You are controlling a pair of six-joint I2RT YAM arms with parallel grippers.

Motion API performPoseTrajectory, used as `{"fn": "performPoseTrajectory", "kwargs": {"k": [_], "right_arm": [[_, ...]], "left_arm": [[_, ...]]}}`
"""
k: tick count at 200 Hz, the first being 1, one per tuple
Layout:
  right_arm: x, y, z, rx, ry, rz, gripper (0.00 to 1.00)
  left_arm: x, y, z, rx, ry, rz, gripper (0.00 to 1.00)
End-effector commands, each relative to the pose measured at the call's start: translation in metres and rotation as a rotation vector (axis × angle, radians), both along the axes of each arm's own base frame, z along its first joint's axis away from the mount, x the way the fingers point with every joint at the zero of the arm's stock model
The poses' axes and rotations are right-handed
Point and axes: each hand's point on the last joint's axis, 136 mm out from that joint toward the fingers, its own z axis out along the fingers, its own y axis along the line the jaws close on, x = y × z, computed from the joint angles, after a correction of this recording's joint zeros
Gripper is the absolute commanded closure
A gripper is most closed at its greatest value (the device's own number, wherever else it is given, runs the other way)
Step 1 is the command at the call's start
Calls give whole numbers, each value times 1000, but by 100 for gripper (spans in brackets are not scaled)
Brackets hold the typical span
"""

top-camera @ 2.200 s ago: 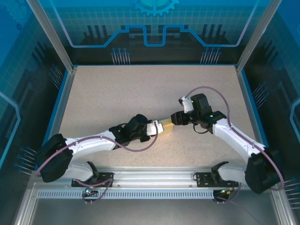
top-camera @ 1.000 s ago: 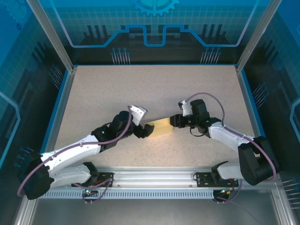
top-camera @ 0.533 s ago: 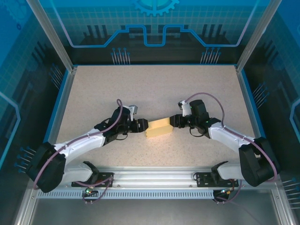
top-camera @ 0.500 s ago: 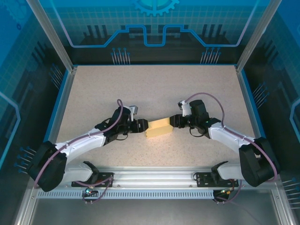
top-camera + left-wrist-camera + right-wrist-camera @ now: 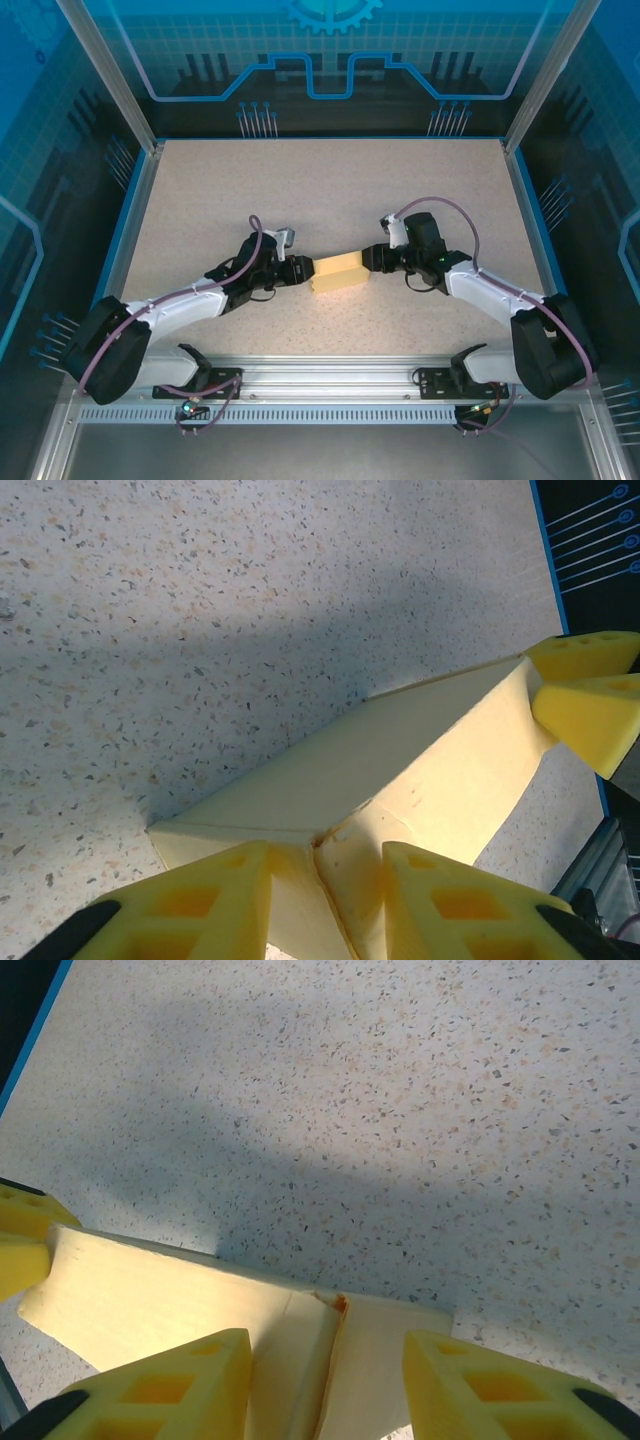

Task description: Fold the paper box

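1. One paper box [image 5: 338, 269] [image 5: 430, 750] [image 5: 170, 1280], pale yellow and folded into a small flat block, lies near the middle of the speckled table [image 5: 300, 190], a bit toward the front. Its long axis runs left to right.
2. We see it bridging two grippers, one at each short end.
3. Left gripper [image 5: 303, 270] [image 5: 325, 865] [image 5: 45, 1238] is at the box's left end. In the left wrist view both yellow fingers stand apart at the card's edge, so we call it not yet clamped on the box.
4. Right gripper [image 5: 370, 257] [image 5: 328, 1345] [image 5: 540, 685] is at the right end with its fingers straddling the card. We cannot tell whether they press it or stand loose.
5. We see a fold seam across the box face between each pair of fingers.
6. Shadow falls on the table beside the box. We cannot tell whether the box rests on the surface or is lifted.
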Motion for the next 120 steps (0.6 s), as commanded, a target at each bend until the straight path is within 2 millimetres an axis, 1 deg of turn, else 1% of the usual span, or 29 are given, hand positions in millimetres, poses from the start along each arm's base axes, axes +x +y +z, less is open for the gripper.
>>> {"fn": "performPoseTrajectory", "kwargs": {"k": [1,22,39,59,90,101,120], "right_arm": [[-12,-9,-6,-26,72,11,54],[-9,-5,12,34,65,37,53],[-11,-4,13,58,85,53,52],[-19,-7,2,75,130,62,53],[-34,-10,-18,136,198,66,64],[-40,-13,-28,151,225,61,66],[-43,-16,-36,171,239,46,71]], "left_arm": [[-22,18,-47,101,135,3,70],[-22,19,-49,108,130,7,71],[-21,19,-50,111,129,7,71],[-21,20,-52,114,129,8,71],[-21,20,-55,119,133,7,72],[-21,20,-56,124,132,10,72],[-20,20,-57,120,133,15,73]]}}
